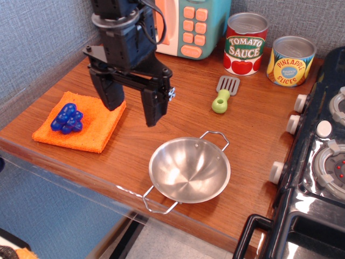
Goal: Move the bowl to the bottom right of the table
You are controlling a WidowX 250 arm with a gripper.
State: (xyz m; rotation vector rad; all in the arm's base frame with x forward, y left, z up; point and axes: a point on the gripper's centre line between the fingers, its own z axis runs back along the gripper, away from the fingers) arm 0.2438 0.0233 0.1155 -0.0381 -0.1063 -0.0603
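The shiny steel bowl (189, 169) with two wire loop handles sits upright on the brown wood table (253, 124), near its front edge and close to the stove. My gripper (133, 105) is open and empty, its two black fingers pointing down. It hangs above the table up and left of the bowl, apart from it, near the orange cloth.
An orange cloth (81, 123) with a blue grape cluster (67, 118) lies at the left. A green-handled spatula (223, 94), a tomato sauce can (246, 43) and a pineapple can (291, 60) stand behind. A toy microwave (188, 27) is at the back; a black stove (318, 162) is at the right.
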